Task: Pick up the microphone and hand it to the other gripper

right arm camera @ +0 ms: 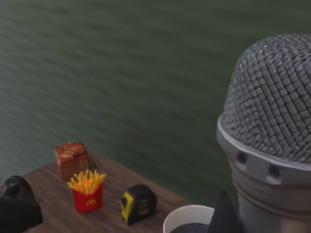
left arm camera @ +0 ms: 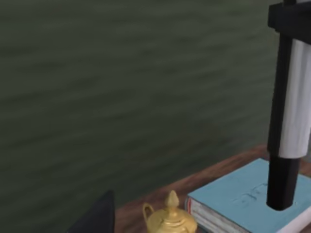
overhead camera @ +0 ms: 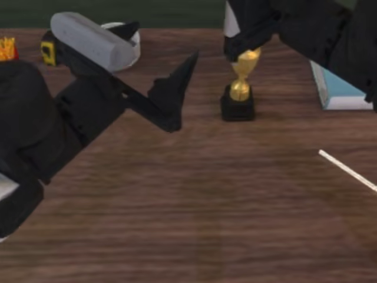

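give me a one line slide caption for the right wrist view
Close-up of the microphone with its mesh head filling the foreground; fries box, tape measure and white cup behind.

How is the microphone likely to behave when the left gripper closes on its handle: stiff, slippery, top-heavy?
Probably stiff: the microphone shows straight, with no bend. Its handle looks smooth and round, so it may twist or slip between fingers. The mesh head is wider than the body, so that end is likely heavier.

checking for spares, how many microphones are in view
1: the microphone is raised above the table's far right, at the right hand. Others may sit hidden under the arms.
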Controlling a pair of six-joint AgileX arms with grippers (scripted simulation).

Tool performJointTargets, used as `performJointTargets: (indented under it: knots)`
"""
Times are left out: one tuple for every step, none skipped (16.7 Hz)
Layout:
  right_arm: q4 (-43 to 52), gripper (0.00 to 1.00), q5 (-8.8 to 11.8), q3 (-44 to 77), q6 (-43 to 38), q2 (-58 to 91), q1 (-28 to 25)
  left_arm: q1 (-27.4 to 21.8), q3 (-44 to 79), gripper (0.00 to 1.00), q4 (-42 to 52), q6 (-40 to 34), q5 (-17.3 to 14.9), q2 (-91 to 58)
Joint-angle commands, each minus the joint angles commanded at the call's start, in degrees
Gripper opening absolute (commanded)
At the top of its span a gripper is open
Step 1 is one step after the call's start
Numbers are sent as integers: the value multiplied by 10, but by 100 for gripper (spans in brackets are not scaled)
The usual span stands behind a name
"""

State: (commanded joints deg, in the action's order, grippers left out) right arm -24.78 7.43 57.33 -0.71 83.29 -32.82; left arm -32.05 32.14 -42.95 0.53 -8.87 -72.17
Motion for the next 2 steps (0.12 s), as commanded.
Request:
performJointTargets:
  knots:
    - [0, 0, 5, -4, 0, -4, 4, 2, -9, 100, 1, 0, -2, 9]
    - [0, 0, 7, -6, 0, -6, 6, 3, -12, 100, 2, 0, -2, 12]
